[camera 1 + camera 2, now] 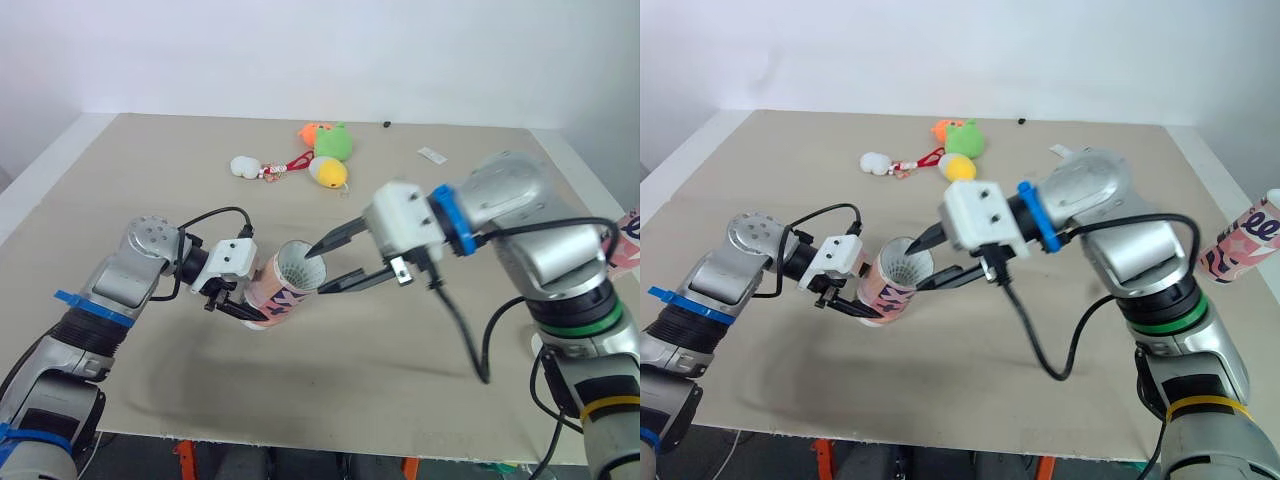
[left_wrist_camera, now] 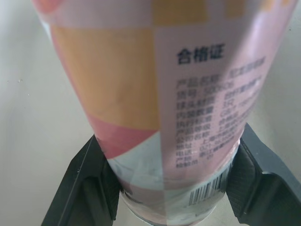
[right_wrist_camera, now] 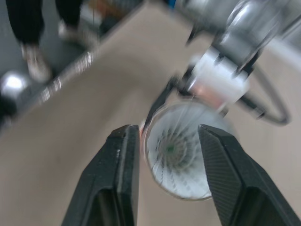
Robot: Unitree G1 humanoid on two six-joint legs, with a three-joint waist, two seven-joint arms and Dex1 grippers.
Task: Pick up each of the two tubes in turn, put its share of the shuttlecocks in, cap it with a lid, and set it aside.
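Closest to me, my left gripper (image 1: 245,310) holds a pink patterned tube (image 1: 285,285) near its bottom end, its black fingers (image 2: 89,183) pressed on both sides. The tube leans over the worktop (image 1: 150,170), with its open mouth facing my right gripper (image 1: 315,272). Inside I see white shuttlecock feathers (image 3: 176,150) (how many shuttlecocks there are, I cannot tell). The right fingers (image 3: 117,174) are spread wide, one on each side of the mouth. A second tube (image 1: 1245,238) is over by the right edge. At the far end sit a yellow toy (image 1: 329,173), an orange toy (image 1: 245,166) and a green toy (image 1: 333,142), close together.
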